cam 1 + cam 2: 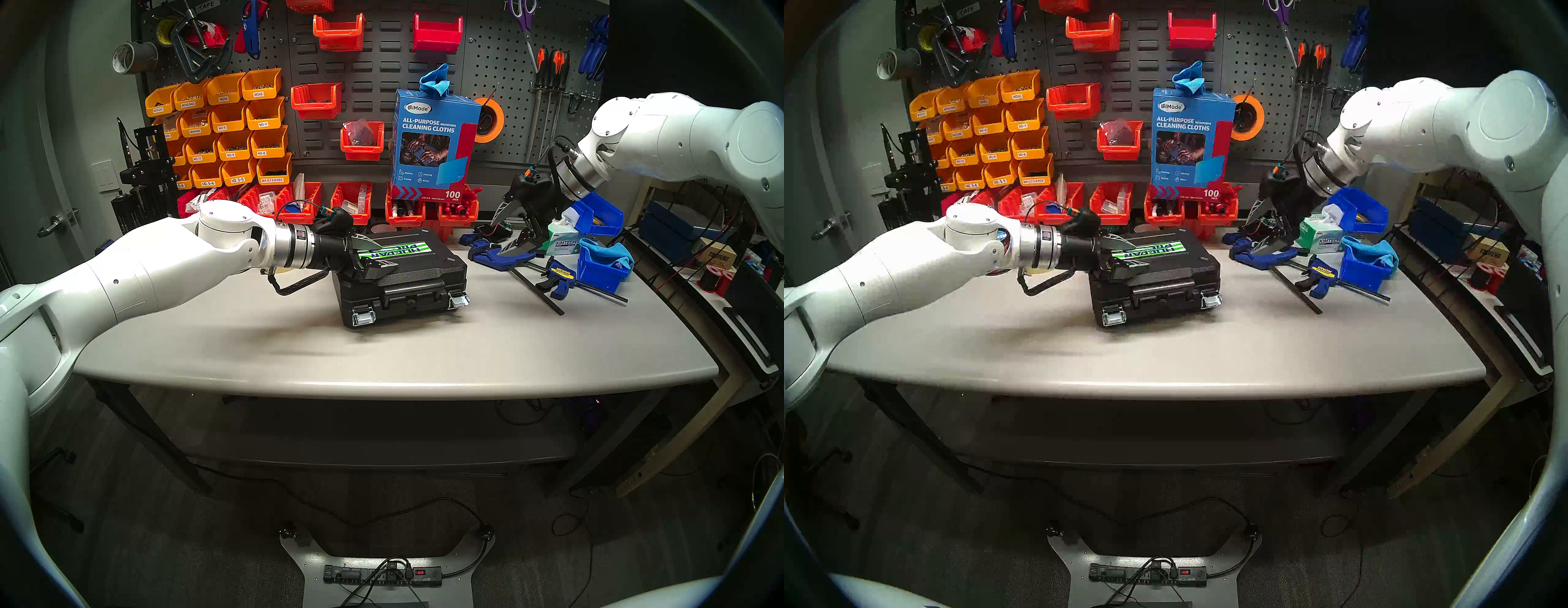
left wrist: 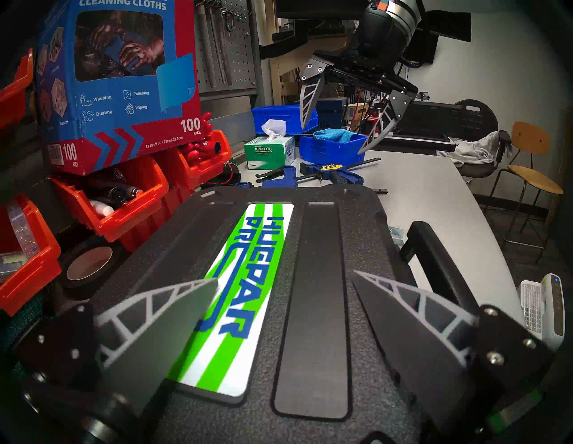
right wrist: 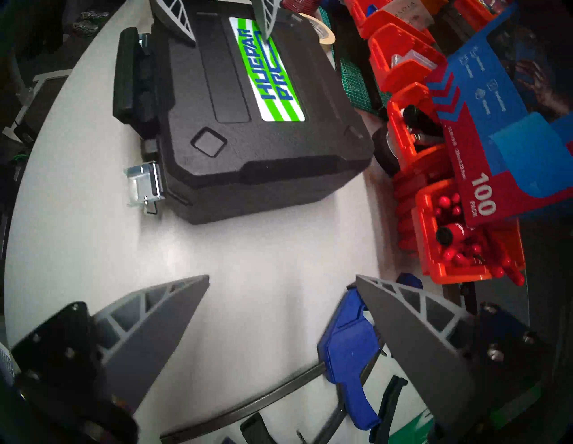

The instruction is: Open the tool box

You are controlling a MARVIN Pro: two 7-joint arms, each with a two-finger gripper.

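The tool box [image 1: 403, 271] sits shut mid-counter [image 1: 297, 348], both latches flipped loose. The left end effector [image 1: 373, 254] hovers spread over its lid; the right end effector [image 1: 515, 227] hangs released, far right above the clamps [image 1: 551, 276].

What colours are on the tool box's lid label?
Green and white diagonal stripes with blue lettering on the tool box label, clearest in the left wrist view.
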